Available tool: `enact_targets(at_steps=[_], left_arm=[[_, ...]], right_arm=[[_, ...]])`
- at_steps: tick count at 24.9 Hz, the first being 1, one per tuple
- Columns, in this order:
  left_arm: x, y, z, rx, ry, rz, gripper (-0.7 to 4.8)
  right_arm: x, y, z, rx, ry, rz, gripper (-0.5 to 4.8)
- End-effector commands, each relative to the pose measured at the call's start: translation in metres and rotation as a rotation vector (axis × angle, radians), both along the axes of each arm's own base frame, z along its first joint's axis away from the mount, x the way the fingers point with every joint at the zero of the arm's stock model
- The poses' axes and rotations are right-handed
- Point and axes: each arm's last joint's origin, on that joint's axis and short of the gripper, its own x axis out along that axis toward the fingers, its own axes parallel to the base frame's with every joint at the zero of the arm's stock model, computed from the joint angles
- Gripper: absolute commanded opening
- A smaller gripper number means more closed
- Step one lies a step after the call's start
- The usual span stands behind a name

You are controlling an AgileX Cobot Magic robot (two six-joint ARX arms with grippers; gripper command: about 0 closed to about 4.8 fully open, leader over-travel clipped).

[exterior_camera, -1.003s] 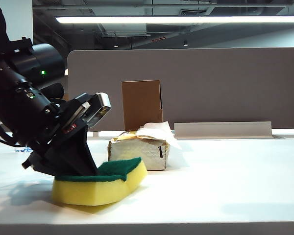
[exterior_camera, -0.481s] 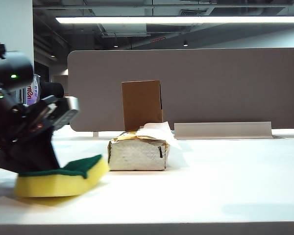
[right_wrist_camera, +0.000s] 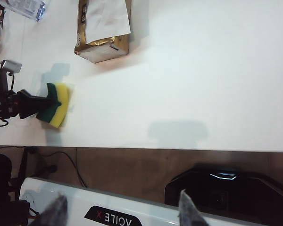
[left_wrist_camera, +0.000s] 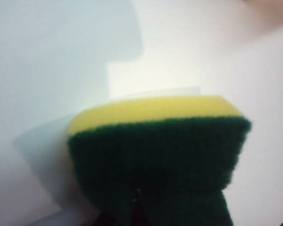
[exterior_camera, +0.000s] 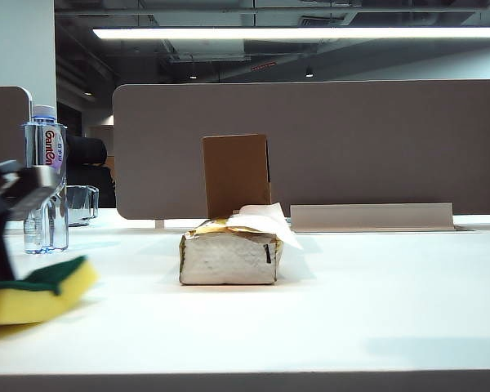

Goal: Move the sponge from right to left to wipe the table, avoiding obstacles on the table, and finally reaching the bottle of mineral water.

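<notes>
Yellow foam, green top: the sponge point(exterior_camera: 34, 290) sits at the far left of the exterior view, yellow underside pressed to the table point(exterior_camera: 351, 302), front end tipped up a little.
Left gripper: the left gripper point(right_wrist_camera: 37, 104) is clamped tight on the sponge's green end; the right wrist view shows its dark fingers pinching it, with the arm stretching away from the table's front edge.
Left wrist view: green scouring layer fills the near field, yellow foam beyond it, white table behind.
Right gripper: the right gripper point(right_wrist_camera: 119, 211) hangs off the table, above the robot's base, its two fingertips standing well apart with nothing between them.
Bottle of mineral water point(exterior_camera: 46, 180): upright just behind the sponge, a short clear glass container point(exterior_camera: 82, 204) beside it.
Obstacles: foil tissue pack point(exterior_camera: 231, 251) mid-table, well apart from the sponge; brown cardboard box point(exterior_camera: 237, 174) upright behind it.
</notes>
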Motion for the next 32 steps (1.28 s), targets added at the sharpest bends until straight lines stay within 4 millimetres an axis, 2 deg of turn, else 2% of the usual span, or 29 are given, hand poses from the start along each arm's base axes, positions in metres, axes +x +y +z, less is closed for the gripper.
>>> enact_targets(at_steps=[1, 3, 6, 11, 18, 24, 29, 32], left_arm=[[-0.015, 0.04, -0.005, 0.207, 0.101, 0.153, -0.05], [-0.019, 0.059, -0.002, 0.202, 0.101, 0.237, -0.05], [-0.023, 0.077, -0.002, 0.198, 0.108, 0.315, -0.05], [-0.021, 0.081, -0.002, 0.207, 0.066, 0.325, -0.05], [0.0, 0.088, 0.002, 0.218, -0.088, 0.396, -0.05], [0.03, 0.089, -0.008, 0.211, -0.127, 0.404, -0.05], [0.066, 0.088, -0.01, 0.202, -0.146, 0.395, -0.05], [0.094, 0.093, -0.01, 0.198, -0.159, 0.41, -0.05]], right_arm=[[0.003, 0.0, 0.003, -0.006, -0.045, 0.017, 3.0], [0.003, 0.001, 0.004, -0.008, -0.052, 0.025, 3.0], [0.004, 0.001, 0.004, -0.009, -0.058, 0.025, 3.0], [0.004, 0.001, 0.004, -0.009, -0.06, 0.025, 3.0], [0.004, 0.001, 0.004, -0.004, -0.056, 0.018, 3.0], [0.004, 0.001, 0.004, 0.004, -0.05, 0.009, 3.0], [0.004, 0.001, 0.004, 0.006, -0.047, 0.007, 3.0], [0.003, 0.001, 0.003, 0.01, -0.028, 0.006, 3.0]])
